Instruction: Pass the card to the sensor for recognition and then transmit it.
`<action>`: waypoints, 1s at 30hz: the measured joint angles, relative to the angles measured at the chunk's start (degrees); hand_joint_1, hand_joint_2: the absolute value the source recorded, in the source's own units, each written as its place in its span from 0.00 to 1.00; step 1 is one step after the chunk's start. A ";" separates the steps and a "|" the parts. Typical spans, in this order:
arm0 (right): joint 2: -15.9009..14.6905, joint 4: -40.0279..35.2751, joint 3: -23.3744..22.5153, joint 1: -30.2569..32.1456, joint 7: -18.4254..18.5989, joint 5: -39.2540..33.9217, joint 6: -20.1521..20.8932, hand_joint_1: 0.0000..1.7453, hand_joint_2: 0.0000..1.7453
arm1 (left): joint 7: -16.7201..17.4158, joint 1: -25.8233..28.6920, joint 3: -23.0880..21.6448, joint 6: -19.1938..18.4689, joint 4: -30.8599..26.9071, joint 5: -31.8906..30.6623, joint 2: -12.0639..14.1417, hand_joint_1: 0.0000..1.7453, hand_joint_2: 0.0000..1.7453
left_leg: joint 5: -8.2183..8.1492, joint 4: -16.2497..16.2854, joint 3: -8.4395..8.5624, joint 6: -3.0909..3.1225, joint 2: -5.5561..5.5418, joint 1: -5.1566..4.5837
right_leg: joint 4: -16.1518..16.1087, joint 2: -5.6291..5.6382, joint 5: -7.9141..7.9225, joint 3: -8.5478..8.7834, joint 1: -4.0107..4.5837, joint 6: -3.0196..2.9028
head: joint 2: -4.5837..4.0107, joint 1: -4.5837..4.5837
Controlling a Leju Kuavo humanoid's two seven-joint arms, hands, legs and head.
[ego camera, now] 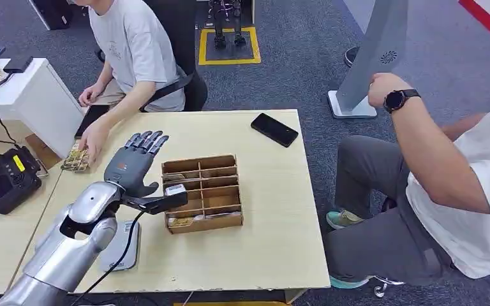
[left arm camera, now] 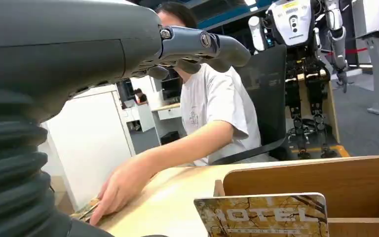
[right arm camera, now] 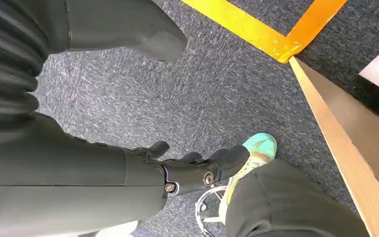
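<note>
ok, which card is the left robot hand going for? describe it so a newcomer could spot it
Start at the light wooden table, then find the brown divided organizer box near its middle. The card stands upright in the box on its left side toward the far end, just beside the left robot hand. It is the gold-patterned one printed "HOTEL", unlike the black phone lying flat farther back.

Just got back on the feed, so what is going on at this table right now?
The left hand hovers with fingers spread beside the wooden divider box, holding nothing. A HOTEL card stands in the box's left row toward the far end, not yet picked up. The right hand hangs low over the carpet, holding nothing. A seated person's hand rests on a small stack of cards at the table's far left edge. A black phone lies near the far edge.
</note>
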 joint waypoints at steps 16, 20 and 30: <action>0.00 -0.13 0.02 -0.28 0.42 -0.70 0.02 0.00 1.00 | -3.41 0.03 -2.43 -6.98 -2.82 5.64 0.70 0.00 1.00 | 0.00 0.00 -0.02 0.00 -0.01 0.00 | 0.00 -0.01 0.00 -0.01 0.00 0.00 | 0.00 -0.02; 0.00 -0.52 0.09 -0.95 0.83 -1.05 0.22 0.00 1.00 | -1.99 0.01 -5.24 -8.90 -6.49 7.38 1.40 0.00 1.00 | 0.00 0.00 -0.01 0.00 0.01 0.00 | 0.00 0.01 0.00 0.00 -0.01 0.00 | 0.00 0.00; 0.00 -1.11 0.59 -0.92 1.03 -1.20 0.85 0.00 1.00 | -1.64 -0.06 -7.28 -8.76 -8.85 8.57 3.13 0.00 1.00 | 0.01 0.00 0.00 -0.01 0.01 0.01 | 0.02 0.02 0.00 -0.01 0.01 0.00 | 0.00 0.00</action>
